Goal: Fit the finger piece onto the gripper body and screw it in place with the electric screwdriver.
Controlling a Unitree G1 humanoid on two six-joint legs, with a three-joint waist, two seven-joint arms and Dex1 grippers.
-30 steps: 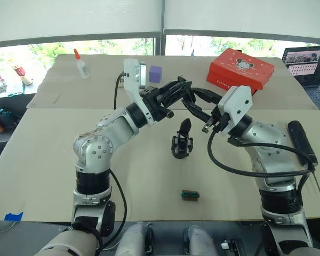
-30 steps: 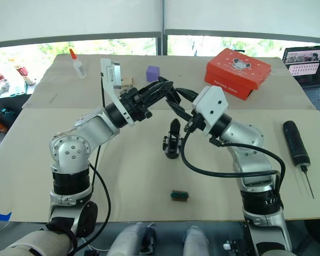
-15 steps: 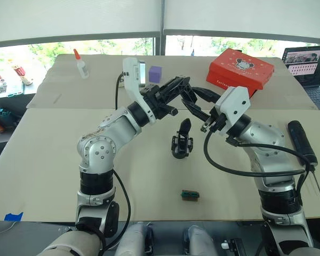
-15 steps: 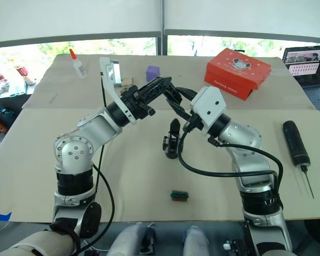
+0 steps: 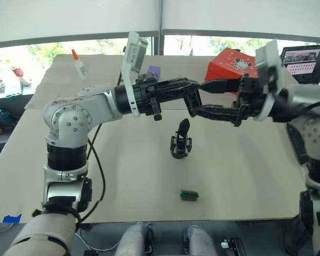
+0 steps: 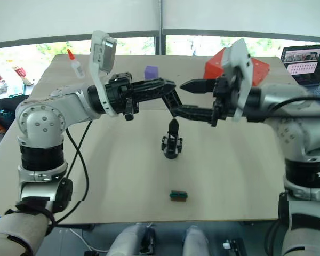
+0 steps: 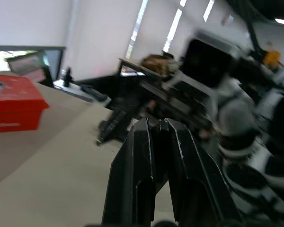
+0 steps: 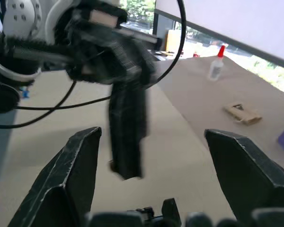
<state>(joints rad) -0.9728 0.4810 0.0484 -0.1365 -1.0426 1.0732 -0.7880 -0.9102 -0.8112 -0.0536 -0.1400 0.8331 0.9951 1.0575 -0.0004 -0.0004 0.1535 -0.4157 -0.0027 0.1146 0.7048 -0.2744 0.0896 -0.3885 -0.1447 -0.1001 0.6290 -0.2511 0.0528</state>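
At the centre of the left eye view, the gripper body (image 5: pixel 181 145) stands upright on the tan surface (image 5: pixel 240 176), its pointed black finger sticking up. Above it, both arms reach toward each other in mid-air: the left claw (image 5: pixel 194 88) has its fingers pressed together, holding a black finger piece that hangs down from its tips, and the right claw (image 5: pixel 198 97) is spread wide, one finger high and one low, empty. Their tips nearly meet (whether they touch cannot be told). A small green-and-dark block (image 5: pixel 190 195) lies at lower centre, well apart from the gripper body. A red box (image 5: pixel 228 65) sits at upper right, a purple cube (image 5: pixel 154 71) and a glue bottle (image 5: pixel 77 61) at upper left.

Across the right eye view the scene is alike.

Up the left wrist view rise two black fingers (image 7: pixel 137 184) set close together, with the black finger piece between them.

Low in the right wrist view, the right claw's fingers (image 8: pixel 68 175) stand far apart, the left claw (image 8: pixel 128 137) between them.
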